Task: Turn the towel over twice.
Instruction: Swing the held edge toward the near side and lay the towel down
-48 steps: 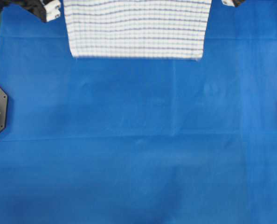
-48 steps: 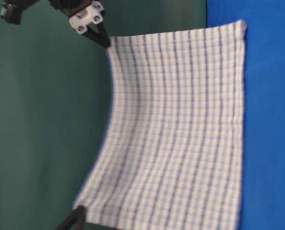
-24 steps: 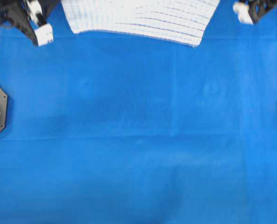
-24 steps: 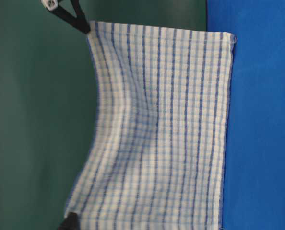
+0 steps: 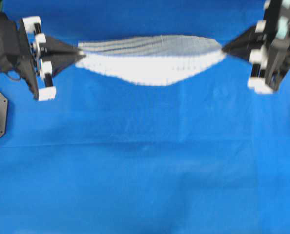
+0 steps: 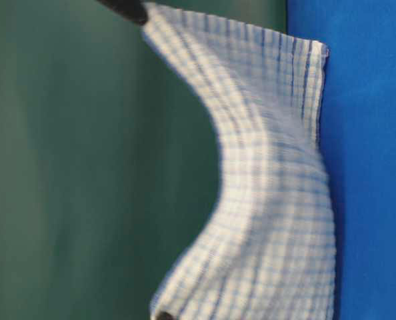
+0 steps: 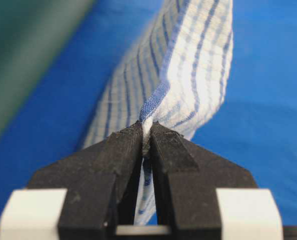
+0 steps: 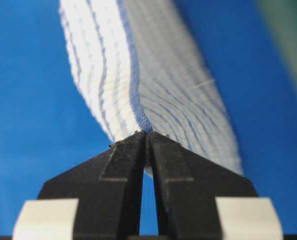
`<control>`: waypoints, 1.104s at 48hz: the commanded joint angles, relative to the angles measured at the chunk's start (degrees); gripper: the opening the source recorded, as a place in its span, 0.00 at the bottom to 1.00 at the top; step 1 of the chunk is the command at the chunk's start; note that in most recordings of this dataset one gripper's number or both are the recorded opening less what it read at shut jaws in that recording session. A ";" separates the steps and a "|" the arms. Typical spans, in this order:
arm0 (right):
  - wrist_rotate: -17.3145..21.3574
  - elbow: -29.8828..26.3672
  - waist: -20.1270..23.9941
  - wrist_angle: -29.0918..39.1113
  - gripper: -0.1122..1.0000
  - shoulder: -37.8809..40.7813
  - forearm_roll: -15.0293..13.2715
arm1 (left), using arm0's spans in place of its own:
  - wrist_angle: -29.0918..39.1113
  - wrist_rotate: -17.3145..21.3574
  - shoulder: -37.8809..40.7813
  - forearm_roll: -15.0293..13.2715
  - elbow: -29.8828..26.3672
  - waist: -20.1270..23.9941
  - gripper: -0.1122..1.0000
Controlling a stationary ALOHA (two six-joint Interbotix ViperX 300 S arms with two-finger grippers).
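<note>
Towel strung between your two grippers, sagging over the far part of the table.

Your towel is a soft woven white cloth with thin dark-blue and light-blue stripes crossed by faint lines; it hangs as a curved, drooping sheet with a hemmed blue edge. Its long axis runs left to right, stretched from one gripper to the other, and its lower edge reaches the blue cloth at the far side. Your left gripper has its black, wedge-shaped fingers pinched tight on the left corner. Your right gripper is likewise clamped on the right corner, fingers nearly together over the hem.
</note>
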 commanded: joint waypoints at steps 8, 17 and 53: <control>6.94 3.08 6.86 -0.26 0.16 4.48 0.18 | 3.60 -3.25 -0.18 0.00 1.67 -5.36 0.13; 13.97 6.15 10.99 -2.64 0.16 8.53 0.09 | 10.46 -9.14 0.62 0.00 2.02 -10.20 0.13; 26.63 6.06 20.48 -8.53 0.16 18.63 0.09 | 15.21 -18.02 10.02 0.00 1.67 -22.59 0.13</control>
